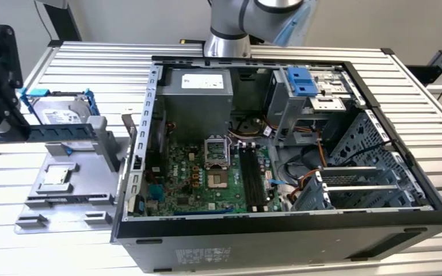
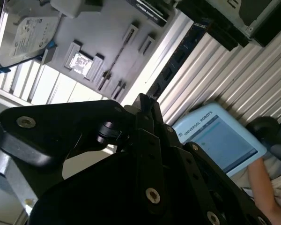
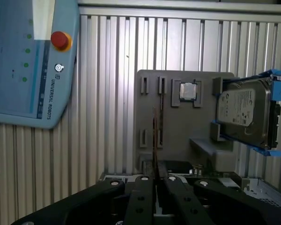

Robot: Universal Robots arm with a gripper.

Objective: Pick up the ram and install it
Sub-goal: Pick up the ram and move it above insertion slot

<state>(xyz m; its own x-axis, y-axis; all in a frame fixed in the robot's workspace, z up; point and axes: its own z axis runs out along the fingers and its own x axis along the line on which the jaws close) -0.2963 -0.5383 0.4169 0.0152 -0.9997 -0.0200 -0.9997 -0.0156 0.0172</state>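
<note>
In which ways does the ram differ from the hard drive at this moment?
The ram is a long, narrow dark stick; the hard drive is a broad silver box in a blue frame. The ram is gripped in the claw; the hard drive rests on the grey holder. Both are outside the computer case.

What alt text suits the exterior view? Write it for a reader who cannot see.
A black gripper at the exterior view's left holds the ram level above a grey holder, beside a hard drive. To the exterior view's right an open computer case lies on a slatted table, its motherboard and black memory slots exposed.
</note>
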